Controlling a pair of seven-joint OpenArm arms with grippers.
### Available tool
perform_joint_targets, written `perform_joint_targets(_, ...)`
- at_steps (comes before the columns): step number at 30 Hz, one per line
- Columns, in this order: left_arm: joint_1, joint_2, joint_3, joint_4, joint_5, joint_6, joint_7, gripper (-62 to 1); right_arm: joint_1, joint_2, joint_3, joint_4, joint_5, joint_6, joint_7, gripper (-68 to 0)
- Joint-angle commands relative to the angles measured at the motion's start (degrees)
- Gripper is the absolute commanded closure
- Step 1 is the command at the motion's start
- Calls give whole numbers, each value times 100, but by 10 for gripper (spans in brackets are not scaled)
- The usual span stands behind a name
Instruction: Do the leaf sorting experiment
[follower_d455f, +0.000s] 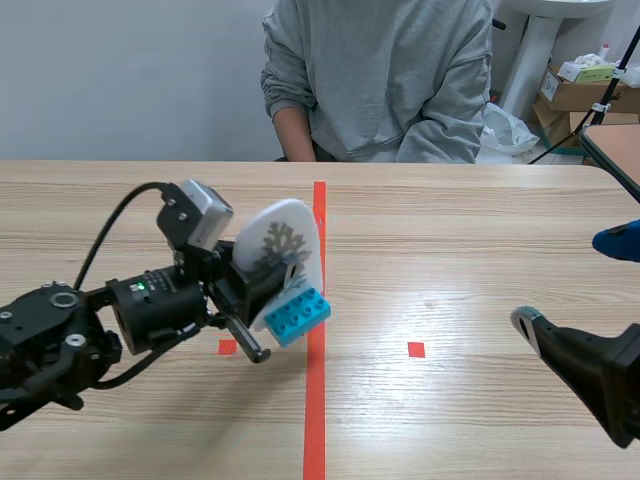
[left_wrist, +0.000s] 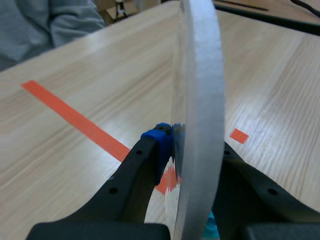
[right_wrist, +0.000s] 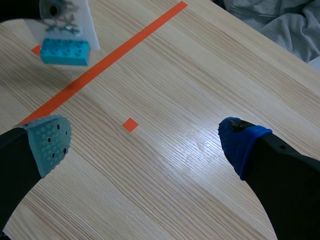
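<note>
A white oval leaf card (follower_d455f: 283, 247) with a grey leaf print stands on a light blue brick base (follower_d455f: 297, 316). My left gripper (follower_d455f: 250, 300) is shut on the card and holds it above the table, just left of the long orange tape line. In the left wrist view the card (left_wrist: 200, 115) is edge-on between the two fingers (left_wrist: 145, 165). In the right wrist view the card and its blue base (right_wrist: 65, 51) hang far ahead of my right gripper (right_wrist: 145, 142), which is open over bare table at the right, with nothing between its pads.
A person in a grey sweatshirt (follower_d455f: 385, 75) sits across the table. The long orange tape line (follower_d455f: 317, 400) runs down the middle, with small orange squares (follower_d455f: 416, 349) on either side. Boxes (follower_d455f: 575, 90) stand beyond the table's far right corner.
</note>
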Motion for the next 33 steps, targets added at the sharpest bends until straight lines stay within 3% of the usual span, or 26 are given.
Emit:
perform_joint_targets(1,184,-63,-219,153,-85,-17,-90,-42,66,11,-15,4,61,0,68,-604)
perform_joint_targets(6,774,-175,-988,610,-321,-11,-92,-42,66,11,-15,4,61,0,68,-604)
perform_joint_targets(12,1447,-188,-1888,994,-332,17,-101,-42,66,11,-15,4,61,0,68,-604)
perform_joint_targets(17,1891,-323,-2334,1200,-332,262,-98,-42,66,11,-15,4,61,0,70,-604)
perform_joint_targets(26,2216,-439,-3165,1176,-570,509,-92,-42,68,11,-15,4,61,0,74,-604)
perform_joint_targets(33,1757,-437,-3213,531,-966,629,105,-42,105,11,-15,4,61,22,72,-604)
